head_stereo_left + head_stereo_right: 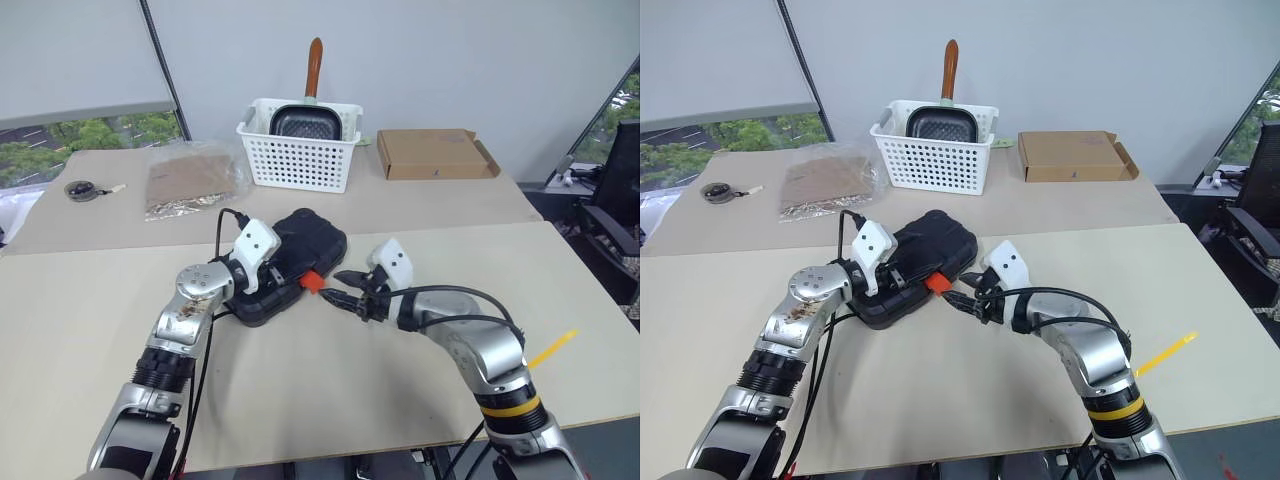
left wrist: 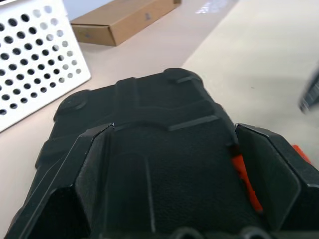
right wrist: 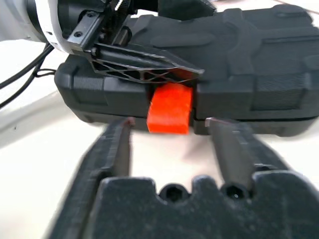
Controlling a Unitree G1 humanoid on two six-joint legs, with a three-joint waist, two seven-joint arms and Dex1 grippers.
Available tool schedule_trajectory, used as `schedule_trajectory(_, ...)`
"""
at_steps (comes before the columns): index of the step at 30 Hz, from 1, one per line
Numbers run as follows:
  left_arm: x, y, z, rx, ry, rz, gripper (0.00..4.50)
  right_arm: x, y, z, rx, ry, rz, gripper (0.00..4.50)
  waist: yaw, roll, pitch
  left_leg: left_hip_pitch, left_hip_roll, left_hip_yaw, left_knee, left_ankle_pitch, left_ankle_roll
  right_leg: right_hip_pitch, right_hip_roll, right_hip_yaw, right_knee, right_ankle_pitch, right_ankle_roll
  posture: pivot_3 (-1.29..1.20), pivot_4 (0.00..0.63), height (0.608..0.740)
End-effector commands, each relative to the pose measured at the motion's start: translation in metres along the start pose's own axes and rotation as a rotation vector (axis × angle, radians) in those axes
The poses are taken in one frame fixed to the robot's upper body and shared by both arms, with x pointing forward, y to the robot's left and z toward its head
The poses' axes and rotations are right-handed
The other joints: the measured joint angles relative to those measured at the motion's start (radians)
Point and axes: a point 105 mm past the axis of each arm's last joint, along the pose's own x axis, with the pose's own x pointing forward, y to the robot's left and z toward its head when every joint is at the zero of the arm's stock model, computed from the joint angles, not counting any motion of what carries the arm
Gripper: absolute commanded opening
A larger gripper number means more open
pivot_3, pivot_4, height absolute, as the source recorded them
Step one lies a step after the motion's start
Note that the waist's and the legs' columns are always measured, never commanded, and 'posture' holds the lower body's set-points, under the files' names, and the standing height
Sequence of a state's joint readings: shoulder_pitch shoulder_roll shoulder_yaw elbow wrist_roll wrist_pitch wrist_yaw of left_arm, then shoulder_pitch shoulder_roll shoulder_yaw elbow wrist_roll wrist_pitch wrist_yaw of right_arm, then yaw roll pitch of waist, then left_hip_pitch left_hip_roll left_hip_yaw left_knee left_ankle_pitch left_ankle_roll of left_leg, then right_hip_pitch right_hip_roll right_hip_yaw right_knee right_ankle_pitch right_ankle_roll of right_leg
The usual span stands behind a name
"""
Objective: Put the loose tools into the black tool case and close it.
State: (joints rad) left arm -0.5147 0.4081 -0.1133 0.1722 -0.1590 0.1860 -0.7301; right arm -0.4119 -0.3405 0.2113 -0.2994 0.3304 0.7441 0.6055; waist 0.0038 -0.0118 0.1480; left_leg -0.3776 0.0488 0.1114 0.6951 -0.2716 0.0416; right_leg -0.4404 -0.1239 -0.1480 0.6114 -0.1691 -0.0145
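Note:
The black tool case [image 1: 312, 236] lies closed on the near table, its orange latch [image 1: 312, 282] sticking out of the front edge. My left gripper [image 1: 285, 275] rests open on the lid [image 2: 164, 149], one finger [image 3: 149, 67] lying along the front edge just above the latch [image 3: 169, 108]. Above the table just in front of the latch my right gripper [image 1: 338, 288] stands open, its two fingertips level with the latch's sides and a little short of it. Loose tools are out of view, apart from a small brownish ring [image 1: 80, 190] at the far left of the back table.
Behind the case a white slotted basket [image 1: 300, 160] holds a black pan with an orange handle. A flat cardboard box [image 1: 435, 153] lies to its right, a clear bag of brown material [image 1: 190, 180] to its left. A yellow strip [image 1: 552, 348] lies near the right edge.

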Motion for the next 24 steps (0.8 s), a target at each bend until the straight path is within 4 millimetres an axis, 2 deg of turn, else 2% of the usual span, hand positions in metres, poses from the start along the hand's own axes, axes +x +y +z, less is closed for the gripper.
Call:
schedule_trajectory(1,-0.003,0.000,-0.028,-0.110,0.086,0.050,4.13,0.009,-0.003,0.009,-0.012,-0.019,-0.033,1.03,0.001,0.000,0.000,0.000,0.000,0.000,0.000,0.000,0.000,0.000,0.000,0.000,0.000,0.000,0.000,0.00,0.150,0.700)
schedule_trajectory(4,-0.004,0.003,-0.030,-0.150,0.080,0.080,4.13,0.014,-0.005,0.010,-0.009,-0.021,-0.046,0.02,0.004,0.000,0.000,-0.001,0.000,0.000,0.000,0.000,0.000,0.000,0.000,0.000,0.000,0.000,0.000,0.00,0.150,0.700)
schedule_trajectory(5,-0.004,0.003,-0.030,-0.158,0.079,0.086,4.13,0.015,-0.006,0.009,-0.008,-0.016,-0.047,0.02,0.004,0.000,0.000,-0.002,0.000,0.000,0.000,0.000,0.000,0.000,0.000,0.000,-0.001,0.000,0.000,0.00,0.150,0.700)
schedule_trajectory(8,-0.005,0.004,-0.030,-0.178,0.076,0.103,4.13,0.016,0.000,-0.014,0.000,0.088,-0.013,0.02,0.004,0.000,-0.001,-0.002,-0.001,0.000,0.000,0.000,0.001,0.000,0.000,0.000,-0.001,0.000,0.000,0.00,0.150,0.700)
schedule_trajectory(11,-0.005,0.004,-0.031,-0.192,0.073,0.113,4.13,0.015,0.002,-0.027,-0.004,0.142,-0.012,0.02,0.004,0.000,-0.001,-0.002,0.000,0.000,0.000,0.000,0.001,0.000,0.000,0.000,-0.001,0.000,0.000,0.00,0.150,0.700)
schedule_trajectory(19,-0.006,0.003,-0.034,-0.201,0.079,0.119,4.13,0.011,0.000,-0.025,-0.014,0.137,-0.034,0.02,0.004,0.000,-0.001,-0.002,0.000,0.000,0.000,0.000,0.000,-0.001,0.000,0.000,-0.001,0.000,0.000,0.00,0.150,0.700)
schedule_trajectory(24,-0.005,0.002,-0.035,-0.196,0.082,0.111,4.13,0.015,-0.004,-0.018,-0.021,0.131,-0.089,1.46,0.005,0.000,-0.001,-0.002,0.000,0.000,0.000,0.000,0.000,-0.001,0.000,-0.001,-0.001,0.000,0.000,0.00,0.150,0.700)
